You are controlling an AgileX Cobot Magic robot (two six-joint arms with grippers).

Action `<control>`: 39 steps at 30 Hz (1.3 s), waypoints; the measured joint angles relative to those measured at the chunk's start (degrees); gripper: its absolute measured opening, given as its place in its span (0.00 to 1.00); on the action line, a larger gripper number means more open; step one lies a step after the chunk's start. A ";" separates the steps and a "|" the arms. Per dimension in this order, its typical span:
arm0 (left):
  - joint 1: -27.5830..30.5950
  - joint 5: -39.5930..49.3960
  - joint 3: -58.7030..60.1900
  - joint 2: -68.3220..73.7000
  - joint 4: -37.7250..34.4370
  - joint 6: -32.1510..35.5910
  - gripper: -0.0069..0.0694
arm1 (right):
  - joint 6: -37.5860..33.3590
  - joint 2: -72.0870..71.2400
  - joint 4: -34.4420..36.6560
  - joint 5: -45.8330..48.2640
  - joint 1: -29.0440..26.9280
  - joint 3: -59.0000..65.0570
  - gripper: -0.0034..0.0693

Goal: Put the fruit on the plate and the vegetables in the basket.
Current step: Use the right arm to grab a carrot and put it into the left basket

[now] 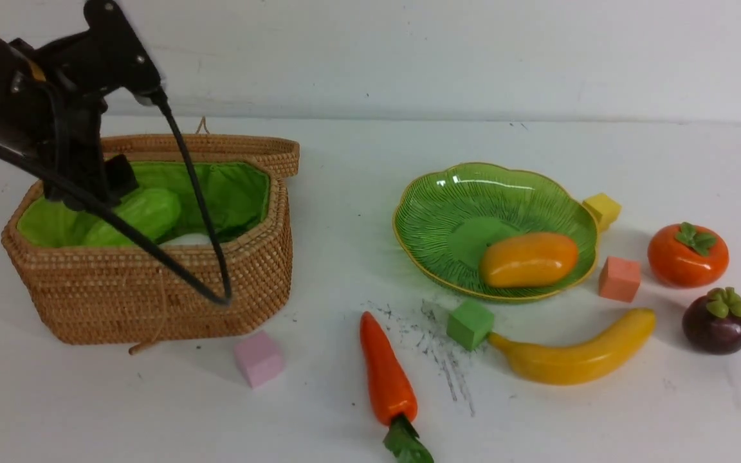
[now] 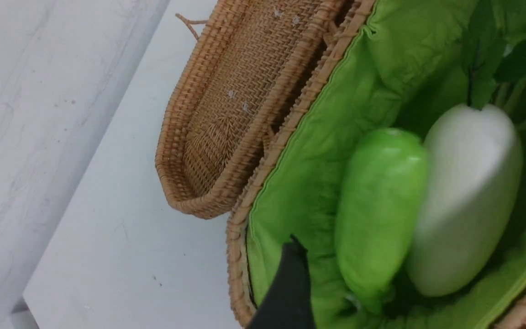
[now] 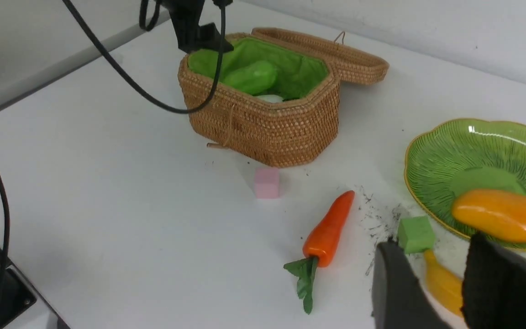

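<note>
The wicker basket point(image 1: 152, 302) stands open at the left, and the green gourd point(image 1: 142, 215) and white radish point(image 2: 468, 201) lie side by side on its green lining. My left gripper point(image 1: 91, 190) hangs open and empty just over the gourd point(image 2: 379, 210), fingers wide apart point(image 2: 423, 249). The mango point(image 1: 528, 259) lies on the green plate point(image 1: 448, 206). The banana point(image 1: 576, 357), persimmon point(image 1: 687, 255), mangosteen point(image 1: 716, 320) and carrot point(image 1: 386, 376) lie on the table. My right gripper point(image 3: 432, 244) is open and held high, well back from the banana; it is out of the front view.
Foam cubes lie about: pink point(image 1: 258, 359) in front of the basket, green point(image 1: 470, 323) touching the banana's tip, salmon point(image 1: 619, 278) and yellow point(image 1: 602, 209) beside the plate. The basket lid point(image 1: 216, 148) lies back behind it. The left arm's cable point(image 1: 197, 193) hangs across the basket front.
</note>
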 joint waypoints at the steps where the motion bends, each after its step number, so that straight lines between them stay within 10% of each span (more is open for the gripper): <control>1: 0.00 0.39 0.00 -1.49 -2.48 -2.03 0.88 | 0.00 0.00 0.00 0.19 0.00 0.00 0.37; 13: 0.00 13.75 0.20 -14.87 -30.40 -22.00 0.07 | 0.68 5.27 0.00 4.80 0.00 -0.05 0.37; 39: 0.00 17.65 34.63 -70.89 -31.65 -23.79 0.07 | 9.85 50.09 -1.47 3.96 7.75 -12.20 0.37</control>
